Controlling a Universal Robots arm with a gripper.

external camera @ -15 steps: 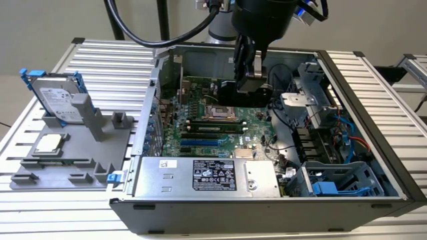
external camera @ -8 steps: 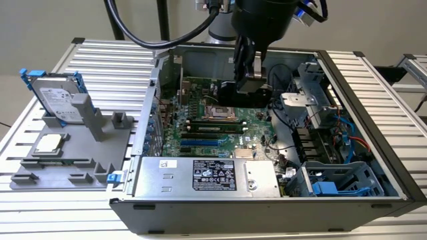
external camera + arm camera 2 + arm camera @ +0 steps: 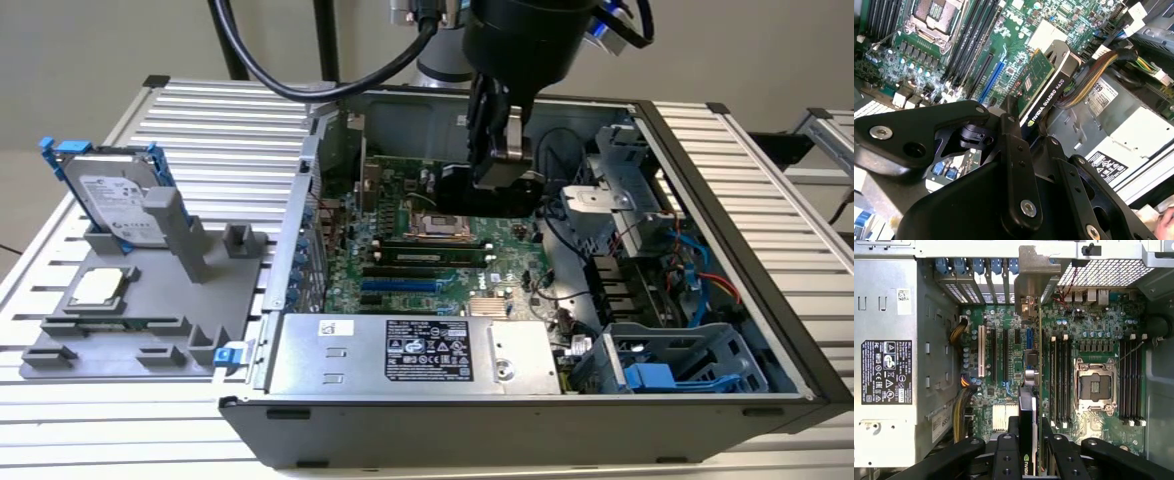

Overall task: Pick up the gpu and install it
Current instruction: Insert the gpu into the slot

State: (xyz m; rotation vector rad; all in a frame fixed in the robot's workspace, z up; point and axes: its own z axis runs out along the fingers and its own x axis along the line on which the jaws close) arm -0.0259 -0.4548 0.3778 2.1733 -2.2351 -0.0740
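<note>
Installation is in hand: gripper (image 3: 1030,442), fingers clamped on the gpu (image 3: 1027,405), holds it edge-down above the motherboard (image 3: 1094,330), so seating likely calls for careful, square alignment.

Dial centred on the gripper (image 3: 1025,131), twelve o'clock running along the held card. The gpu (image 3: 1046,82) stands edge-on between the black fingers (image 3: 1010,125), its green board face turned toward ten o'clock and its black shroud toward two. At ten o'clock on the motherboard (image 3: 1019,27) a blue expansion slot (image 3: 991,80) lies just beside the card. Beyond it are black memory slots (image 3: 971,45), then the open CPU socket (image 3: 934,17). A cable bundle (image 3: 1094,70) passes at one o'clock, and the silver power supply (image 3: 1139,140) lies at two.
</note>
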